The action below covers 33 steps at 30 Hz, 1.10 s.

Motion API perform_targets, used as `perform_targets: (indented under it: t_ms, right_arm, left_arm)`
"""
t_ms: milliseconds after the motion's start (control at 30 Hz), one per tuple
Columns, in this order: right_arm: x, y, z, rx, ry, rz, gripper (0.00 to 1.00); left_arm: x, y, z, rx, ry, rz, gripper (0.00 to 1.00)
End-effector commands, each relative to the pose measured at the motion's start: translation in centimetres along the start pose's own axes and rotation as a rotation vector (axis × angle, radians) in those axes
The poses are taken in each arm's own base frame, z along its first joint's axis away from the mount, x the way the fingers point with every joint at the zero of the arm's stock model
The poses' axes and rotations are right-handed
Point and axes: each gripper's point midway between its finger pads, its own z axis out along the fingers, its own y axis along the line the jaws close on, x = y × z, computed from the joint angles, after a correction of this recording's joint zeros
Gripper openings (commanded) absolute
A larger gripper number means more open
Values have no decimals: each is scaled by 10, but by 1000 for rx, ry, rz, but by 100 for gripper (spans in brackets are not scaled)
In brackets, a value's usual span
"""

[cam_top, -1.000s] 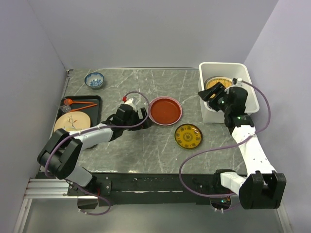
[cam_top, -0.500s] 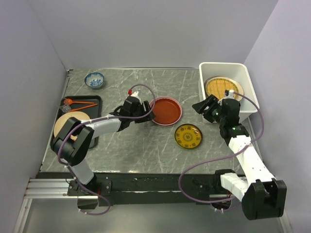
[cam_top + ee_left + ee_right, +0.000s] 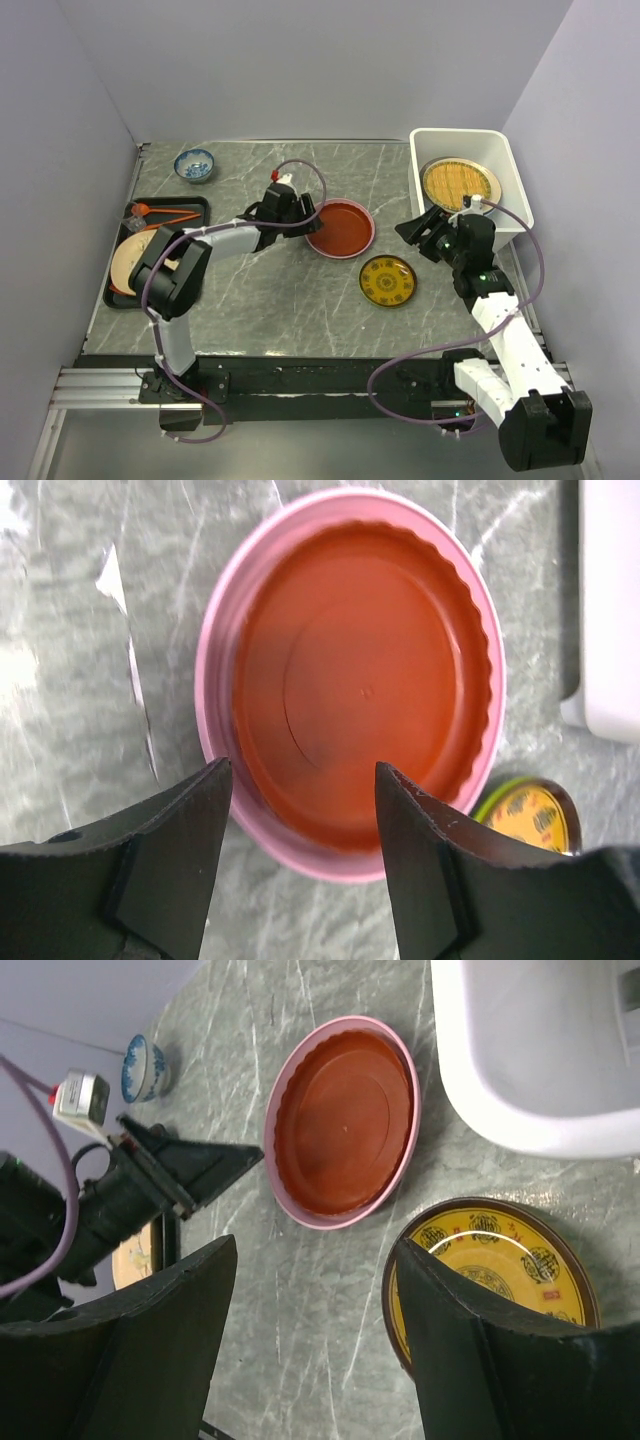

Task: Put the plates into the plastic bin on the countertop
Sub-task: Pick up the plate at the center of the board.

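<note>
A red-orange plate (image 3: 340,228) lies nested in a pink plate (image 3: 215,695) at mid-countertop (image 3: 280,300). My left gripper (image 3: 305,222) is open at its left rim. In the left wrist view the rim runs between the open jaws (image 3: 303,780), and I cannot tell if they touch it. My right gripper (image 3: 420,228) is open and empty, just left of the white plastic bin (image 3: 505,160). In the right wrist view (image 3: 315,1245) it hovers by the small yellow-patterned plate (image 3: 500,1260). An orange-yellow plate (image 3: 460,185) lies in the bin.
A cream plate with a leaf sprig (image 3: 130,258) sits on a black tray (image 3: 200,205) at the left, with orange spoon-like utensils. A blue-and-white bowl (image 3: 194,164) stands at the back left. Walls close in on both sides.
My right gripper has come out of the bin and moved left and nearer, leaving the orange-yellow plate inside. My left gripper has moved farther back, along the plate's left rim.
</note>
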Motion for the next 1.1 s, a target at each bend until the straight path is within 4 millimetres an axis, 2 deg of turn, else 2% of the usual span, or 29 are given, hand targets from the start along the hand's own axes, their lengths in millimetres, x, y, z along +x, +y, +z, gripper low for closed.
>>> perform_targets:
  t_ms: [0, 267, 533, 833, 1033, 1067]
  right_arm:
    - [-3, 4, -6, -10, -26, -28, 72]
    - [4, -1, 0, -15, -6, -14, 72]
    - [6, -1, 5, -21, 8, -3, 72]
    - [8, -3, 3, -21, 4, -5, 72]
    - [8, -4, 5, -17, 8, -3, 72]
    - [9, -4, 5, -19, 12, -3, 72]
  left_arm:
    - [-14, -7, 10, 17, -20, 39, 64]
    - [-12, -3, 23, 6, 2, 64, 64]
    - [-1, 19, 31, -86, 38, 76, 65]
    - [9, 23, 38, -89, 68, 75, 65]
    - [18, 26, 44, -85, 99, 75, 60]
    - [18, 26, 44, -84, 100, 74, 56]
